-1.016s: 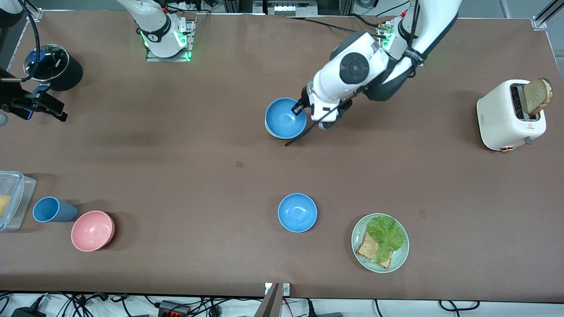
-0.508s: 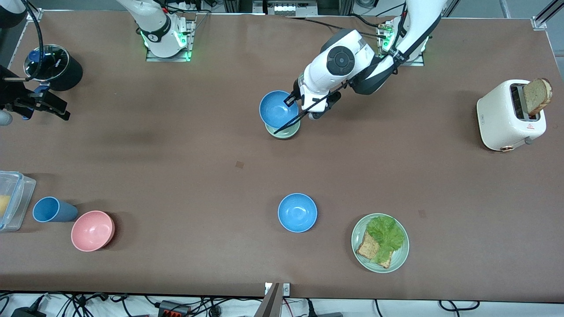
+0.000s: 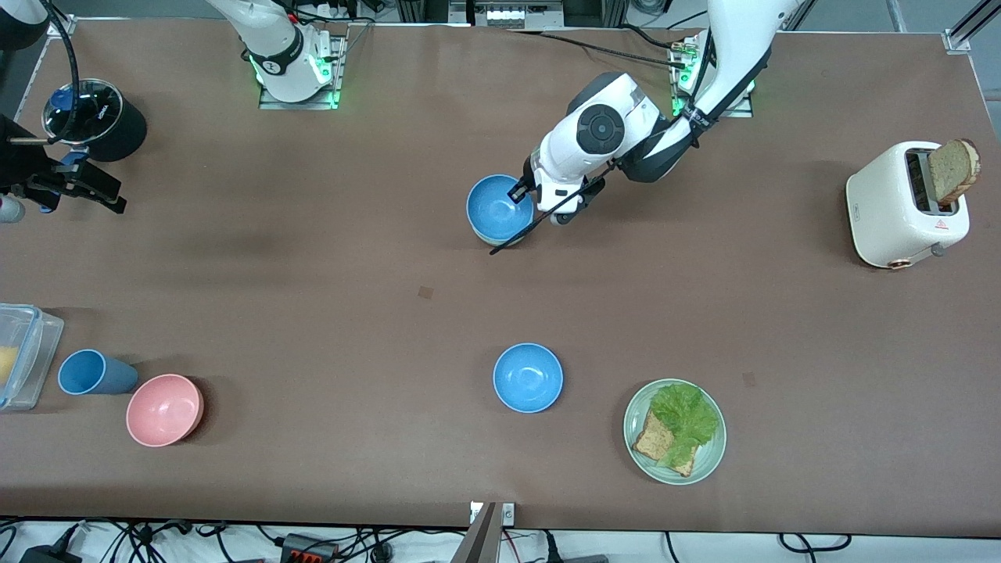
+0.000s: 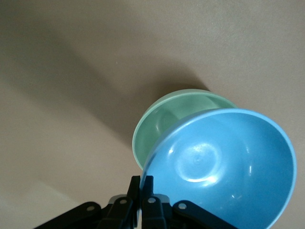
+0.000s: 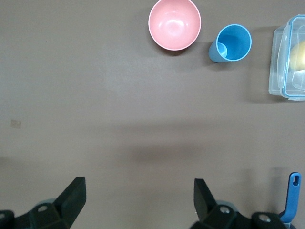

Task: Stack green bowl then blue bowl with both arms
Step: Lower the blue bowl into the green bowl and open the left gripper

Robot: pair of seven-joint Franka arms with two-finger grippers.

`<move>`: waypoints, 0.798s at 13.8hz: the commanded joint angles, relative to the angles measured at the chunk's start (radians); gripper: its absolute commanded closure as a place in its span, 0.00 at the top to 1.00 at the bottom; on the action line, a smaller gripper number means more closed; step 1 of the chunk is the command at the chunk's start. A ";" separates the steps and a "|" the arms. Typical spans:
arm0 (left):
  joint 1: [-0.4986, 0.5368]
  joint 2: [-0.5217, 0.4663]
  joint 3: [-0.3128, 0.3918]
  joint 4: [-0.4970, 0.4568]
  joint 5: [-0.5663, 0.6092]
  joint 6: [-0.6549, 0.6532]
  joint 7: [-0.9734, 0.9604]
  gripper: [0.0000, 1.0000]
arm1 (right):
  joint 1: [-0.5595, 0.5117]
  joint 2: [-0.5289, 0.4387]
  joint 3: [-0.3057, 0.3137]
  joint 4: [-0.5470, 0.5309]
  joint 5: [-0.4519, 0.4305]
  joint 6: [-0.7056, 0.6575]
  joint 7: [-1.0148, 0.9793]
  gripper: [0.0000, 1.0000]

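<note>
My left gripper (image 3: 519, 190) is shut on the rim of a sky-blue bowl (image 3: 499, 206). It holds the bowl tilted, right over the pale green bowl (image 3: 486, 238). Only a sliver of the green rim shows under it in the front view. In the left wrist view my left gripper (image 4: 142, 183) pinches the blue bowl (image 4: 224, 167), which covers most of the green bowl (image 4: 159, 126). I cannot tell whether the two bowls touch. A second blue bowl (image 3: 528, 378) sits nearer the front camera. My right gripper (image 5: 138, 195) is open and empty, and waits high over the right arm's end of the table (image 3: 78, 186).
A green plate with lettuce and bread (image 3: 708, 461) lies beside the second blue bowl. A white toaster (image 3: 899, 207) stands at the left arm's end. A pink bowl (image 3: 164, 410), a blue cup (image 3: 94, 372), a clear container (image 3: 19, 356) and a black pot (image 3: 98, 119) are at the right arm's end.
The left gripper swung the blue bowl toward the robots' bases, uncovering part of the green bowl. It then brought the bowl back over the green bowl and lower. The right gripper barely moved.
</note>
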 commanded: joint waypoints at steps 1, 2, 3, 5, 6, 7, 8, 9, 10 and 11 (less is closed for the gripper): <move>-0.012 0.004 0.020 0.005 0.036 0.008 -0.002 0.04 | 0.005 -0.029 -0.002 -0.025 0.001 0.001 -0.009 1.00; -0.015 0.004 0.020 0.005 0.034 0.008 -0.003 0.05 | 0.005 -0.029 -0.002 -0.024 0.001 0.001 -0.010 1.00; -0.015 0.003 0.020 0.005 0.036 0.007 -0.003 0.08 | 0.005 -0.029 -0.002 -0.024 0.001 0.001 -0.012 1.00; 0.000 0.000 0.016 0.007 0.034 0.001 -0.008 0.29 | 0.005 -0.029 -0.002 -0.024 0.001 -0.001 -0.017 1.00; 0.017 -0.010 0.010 0.011 0.034 -0.002 -0.014 0.32 | 0.004 -0.029 -0.002 -0.022 0.001 -0.002 -0.021 1.00; 0.027 -0.040 0.002 0.025 0.034 -0.030 -0.028 0.38 | 0.005 -0.029 -0.002 -0.019 0.001 -0.002 -0.023 1.00; 0.039 -0.059 -0.019 0.043 0.033 -0.085 -0.029 0.39 | 0.004 -0.029 -0.002 -0.019 0.001 -0.004 -0.023 1.00; 0.066 -0.066 -0.045 0.076 0.031 -0.134 -0.029 0.39 | 0.004 -0.029 -0.002 -0.019 0.001 -0.005 -0.023 1.00; 0.127 -0.068 -0.093 0.108 0.031 -0.201 -0.020 0.40 | 0.004 -0.029 -0.002 -0.018 0.001 -0.007 -0.023 1.00; 0.193 -0.068 -0.142 0.129 0.033 -0.241 -0.017 0.41 | 0.004 -0.029 -0.002 -0.017 0.001 -0.007 -0.023 1.00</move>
